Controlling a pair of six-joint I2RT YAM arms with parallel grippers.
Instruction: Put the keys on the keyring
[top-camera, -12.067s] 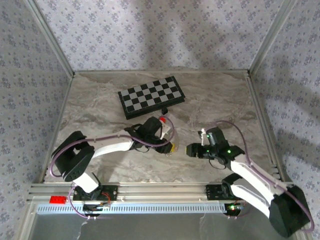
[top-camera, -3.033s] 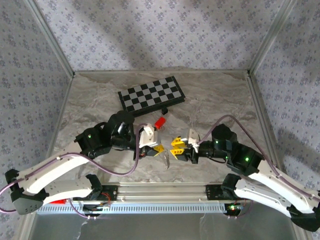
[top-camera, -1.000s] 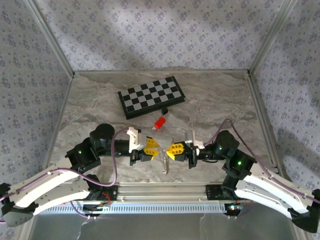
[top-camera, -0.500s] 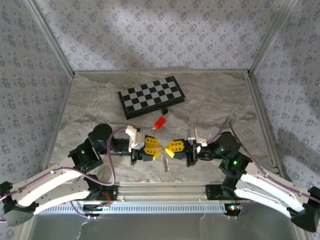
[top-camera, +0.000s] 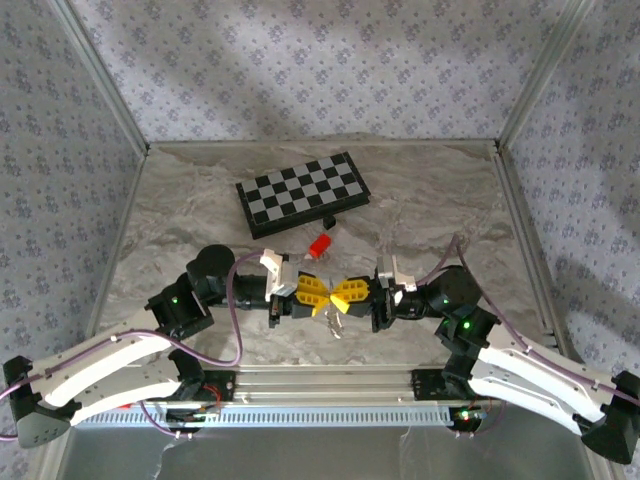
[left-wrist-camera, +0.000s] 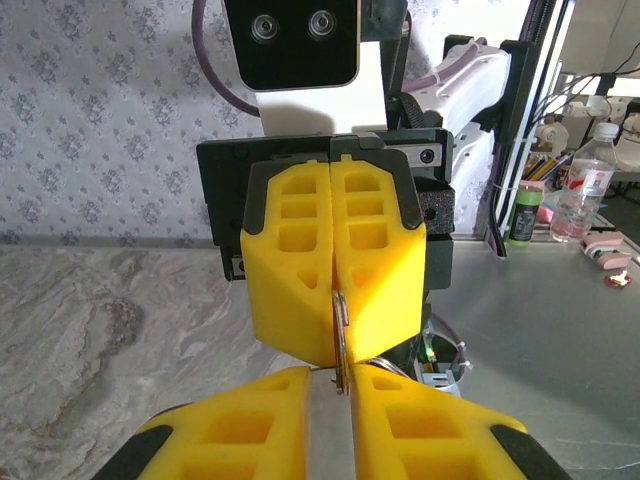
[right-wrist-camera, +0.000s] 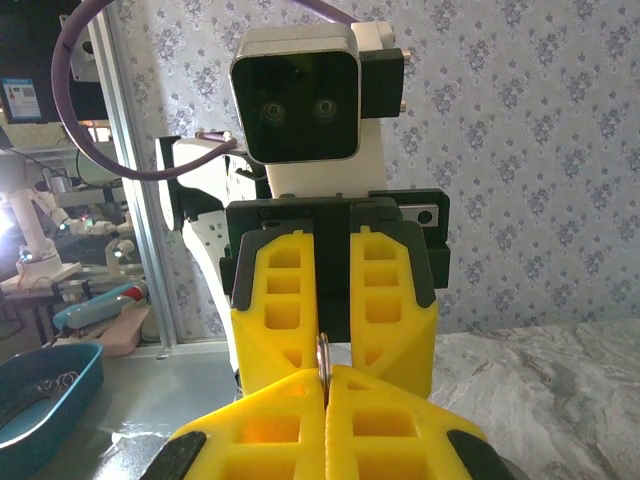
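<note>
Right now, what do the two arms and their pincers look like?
The left arm and right arm have white shells, black joints, small green lights and a purple cable looping along each. The left pincer and right pincer each carry two chunky yellow fingers with rectangular cut-outs, on a black body beneath a white camera housing.

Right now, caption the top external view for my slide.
Left and right jaws meet tip to tip above the table, silvery keys hanging from them, chessboard behind.
</note>
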